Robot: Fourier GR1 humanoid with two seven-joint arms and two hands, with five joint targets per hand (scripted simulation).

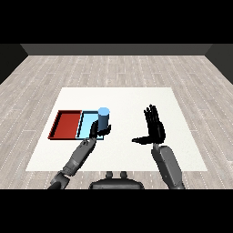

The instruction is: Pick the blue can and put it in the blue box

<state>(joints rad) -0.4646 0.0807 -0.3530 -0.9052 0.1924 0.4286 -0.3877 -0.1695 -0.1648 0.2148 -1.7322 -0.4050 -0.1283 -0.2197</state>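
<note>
Wood-plank floor surrounds our white desk (136,98). Our left hand (94,130) reaches toward one o'clock, fingers curled round one blue can (104,119), upright over the blue tray's (86,124) right side. Our right hand (154,128) stands edge-up, fingers straight toward twelve, thumb toward nine. One red tray (65,124) lies touching the blue tray's left side.

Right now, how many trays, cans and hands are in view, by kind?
Trays: 2, red tray and blue tray
Cans: 1, blue can, upright, left hand curled round it at the blue tray
Hands: 2, right hand open
Total: 5
</note>
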